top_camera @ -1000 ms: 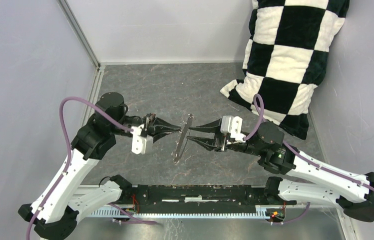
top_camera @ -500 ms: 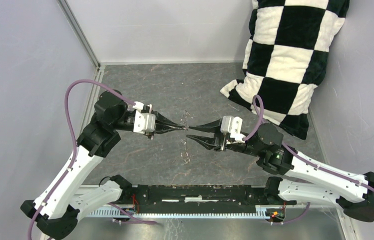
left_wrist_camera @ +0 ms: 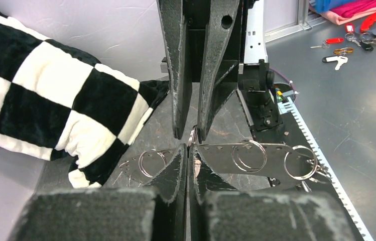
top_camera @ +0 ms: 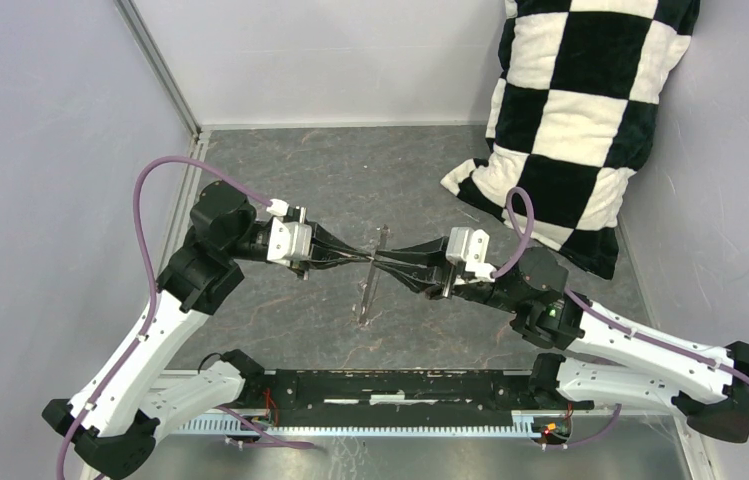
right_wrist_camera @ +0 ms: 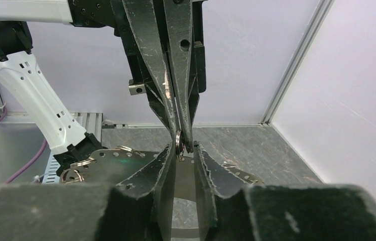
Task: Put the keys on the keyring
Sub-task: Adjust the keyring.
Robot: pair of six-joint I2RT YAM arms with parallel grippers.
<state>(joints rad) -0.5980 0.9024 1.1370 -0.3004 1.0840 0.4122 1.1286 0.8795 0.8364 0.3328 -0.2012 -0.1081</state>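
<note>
Your left gripper (top_camera: pixel 366 258) clamped on the keyring (right_wrist_camera: pixel 179 142), above the table (top_camera: pixel 350 170) middle, right gripper (top_camera: pixel 382 258) parted around it — seemingly not touching.

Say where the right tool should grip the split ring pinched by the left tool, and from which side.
Probably its free arc, opposite the left tool, approached straight along the right tool's axis. The split ring stands edge-on in that tool's open gap, so the fingers would meet its flat faces; the metal strip runs crosswise, blocking sideways approaches.

Small keyring (right_wrist_camera: pixel 179 141) half hidden in the left claw (right_wrist_camera: pixel 181 148); far keys (left_wrist_camera: pixel 364 44) tiny, cropped at the edge.
</note>
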